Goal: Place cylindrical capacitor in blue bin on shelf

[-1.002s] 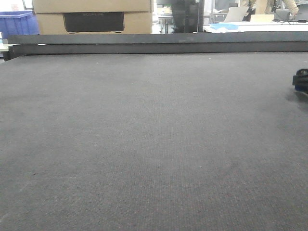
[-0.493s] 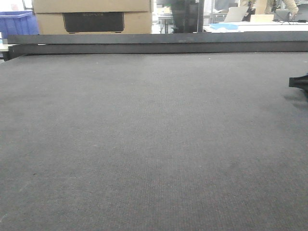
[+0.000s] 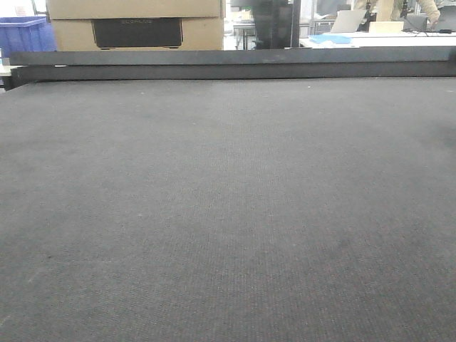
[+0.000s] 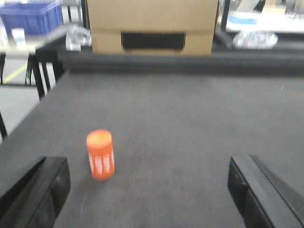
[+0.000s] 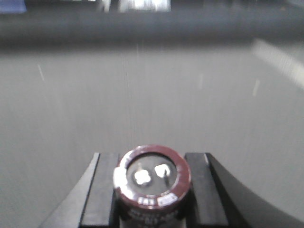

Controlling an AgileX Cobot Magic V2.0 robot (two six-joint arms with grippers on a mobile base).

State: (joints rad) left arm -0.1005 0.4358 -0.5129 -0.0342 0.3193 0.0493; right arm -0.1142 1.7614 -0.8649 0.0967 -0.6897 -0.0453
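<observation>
The cylindrical capacitor [image 5: 152, 176] is a dark cylinder with a maroon rim and two metal terminals on its top. It shows only in the right wrist view, low in the middle, and my right gripper [image 5: 152, 190] is shut on it, with a black finger [image 5: 102, 190] pressed against each side. In the left wrist view my left gripper [image 4: 149, 190] stands open just above the dark mat [image 4: 190, 123], with nothing between its fingers [image 4: 40, 187]. The shelf and its blue bin are out of view. Only a sliver of my right gripper appears in the front view.
An orange cylinder [image 4: 100, 154] stands upright on the mat, ahead of the left finger. A raised dark rail [image 3: 228, 64] runs along the table's far edge. Behind it stand a cardboard box [image 3: 135, 25] and, at the far left, a blue crate [image 3: 25, 35].
In the front view, the dark gripper part seen at the right edge has moved up, with only a sliver still in the picture.
</observation>
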